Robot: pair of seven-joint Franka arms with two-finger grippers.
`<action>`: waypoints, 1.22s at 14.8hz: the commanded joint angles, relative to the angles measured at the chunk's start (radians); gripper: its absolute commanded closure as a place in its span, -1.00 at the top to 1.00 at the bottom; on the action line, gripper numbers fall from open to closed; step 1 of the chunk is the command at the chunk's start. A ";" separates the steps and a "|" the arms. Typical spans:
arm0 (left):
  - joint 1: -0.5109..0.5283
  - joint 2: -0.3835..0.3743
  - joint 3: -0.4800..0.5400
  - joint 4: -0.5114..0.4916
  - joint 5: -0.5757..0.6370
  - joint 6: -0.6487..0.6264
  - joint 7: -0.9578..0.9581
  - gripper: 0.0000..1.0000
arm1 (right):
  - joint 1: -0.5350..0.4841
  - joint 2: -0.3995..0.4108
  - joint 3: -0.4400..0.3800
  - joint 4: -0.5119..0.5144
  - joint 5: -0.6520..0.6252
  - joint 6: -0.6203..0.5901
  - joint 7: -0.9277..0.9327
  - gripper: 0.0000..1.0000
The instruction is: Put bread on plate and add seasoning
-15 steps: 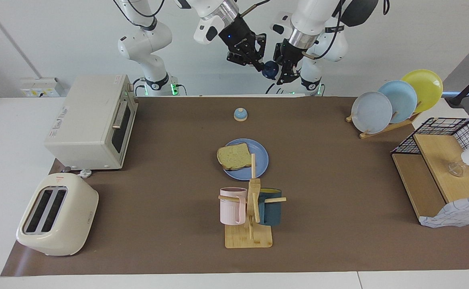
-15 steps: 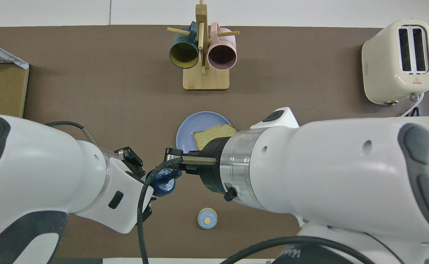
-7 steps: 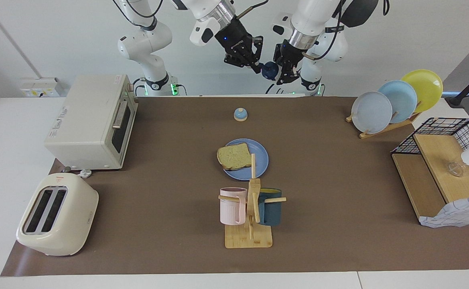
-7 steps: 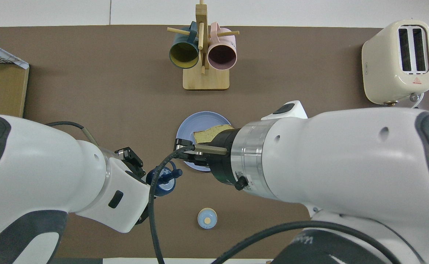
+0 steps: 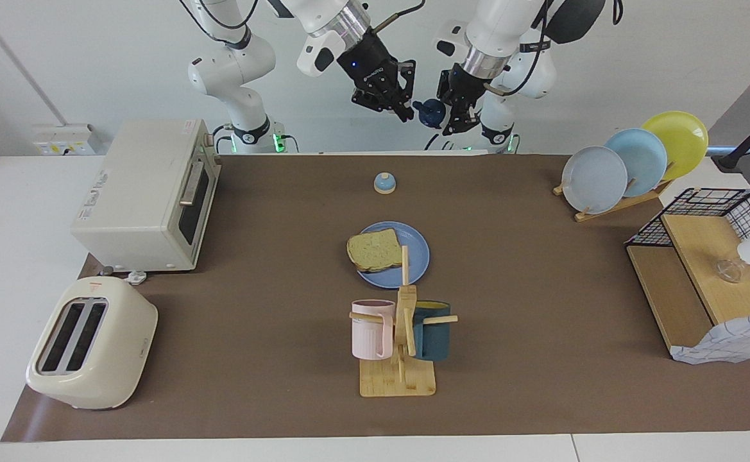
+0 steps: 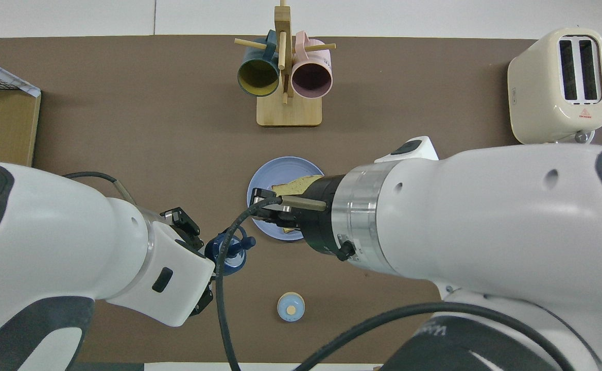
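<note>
Both tools hang high over the robots' end of the counter (image 5: 528, 269): the left tool (image 5: 457, 114) pinches the seasoning (image 5: 432, 110) by its body, navy cap showing, while the right tool (image 5: 395, 102) sits just beside the bottle, and whether its fingers are spread I cannot tell. Since a second ago the right tool has drawn sideways away from the seasoning, opening a small gap, and the left has barely shifted. Below, the bread (image 5: 375, 249) lies unmoved on the plate (image 5: 413, 256), with the small bell (image 5: 384, 183) nearer the robots.
</note>
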 commanded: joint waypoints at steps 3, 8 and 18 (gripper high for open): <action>-0.002 -0.032 -0.004 -0.035 -0.008 0.042 -0.039 -0.41 | 0.015 -0.005 0.007 -0.013 -0.011 0.018 0.035 0.00; -0.003 -0.032 -0.004 -0.035 -0.008 0.044 -0.039 -0.41 | 0.035 -0.006 0.009 -0.021 -0.011 0.020 0.032 -0.80; -0.002 -0.032 -0.002 -0.036 -0.010 0.044 -0.042 -0.46 | -0.012 0.008 -0.003 0.001 -0.001 0.015 0.018 -1.00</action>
